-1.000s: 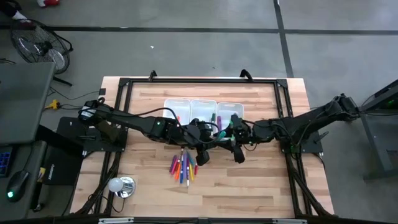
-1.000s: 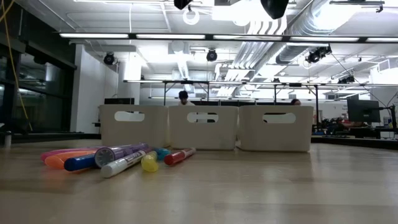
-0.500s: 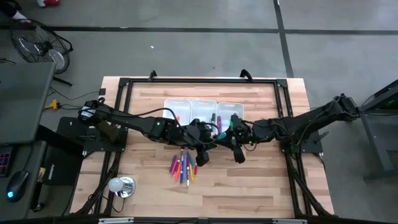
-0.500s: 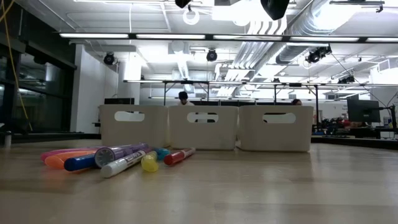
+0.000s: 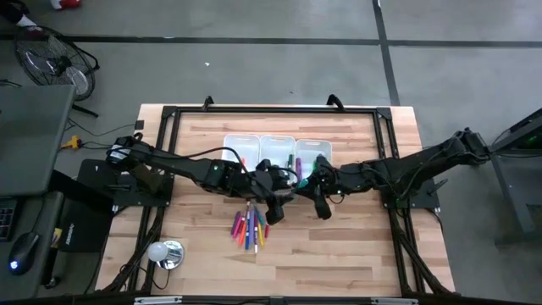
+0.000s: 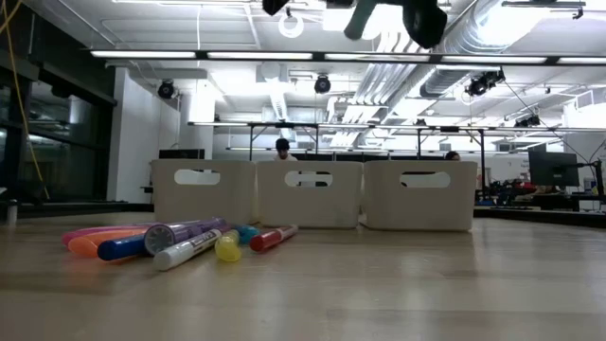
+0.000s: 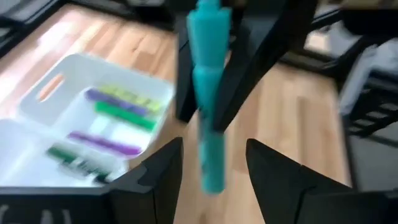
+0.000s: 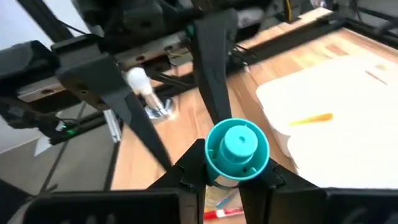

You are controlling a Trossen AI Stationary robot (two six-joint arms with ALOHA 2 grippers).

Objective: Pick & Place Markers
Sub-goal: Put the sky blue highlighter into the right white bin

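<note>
A teal marker [image 7: 208, 93] hangs in the air over the table's middle, where my two grippers meet in front of the three white bins [image 5: 277, 149]. My right gripper [image 8: 231, 177] is shut on it. My left gripper [image 7: 214, 162] is open, its fingers standing either side of the marker's lower part with a gap on each side. In the high view the left gripper [image 5: 290, 180] and right gripper [image 5: 310, 182] face each other. Several loose markers [image 5: 250, 227] lie in a heap on the wood nearer the front edge. My right gripper pinches the teal marker's barrel [image 8: 214, 171] between its two fingers, one on each of two opposite sides. The marker's round end [image 8: 239, 143] faces the wrist camera. It is lifted clear of the table and bins.
The right bin [image 7: 43, 124] holds green and purple markers, and another bin [image 8: 348, 93] holds an orange one. A black frame [image 5: 169, 119] borders the table. A small lamp-like object [image 5: 165, 252] sits at the near left. Bare wood lies right of the marker heap.
In the low view, a dark gripper part now reaches lower from the picture's top edge beside the right arm's dark body, where none showed before. The loose markers and the bins have kept their places.
</note>
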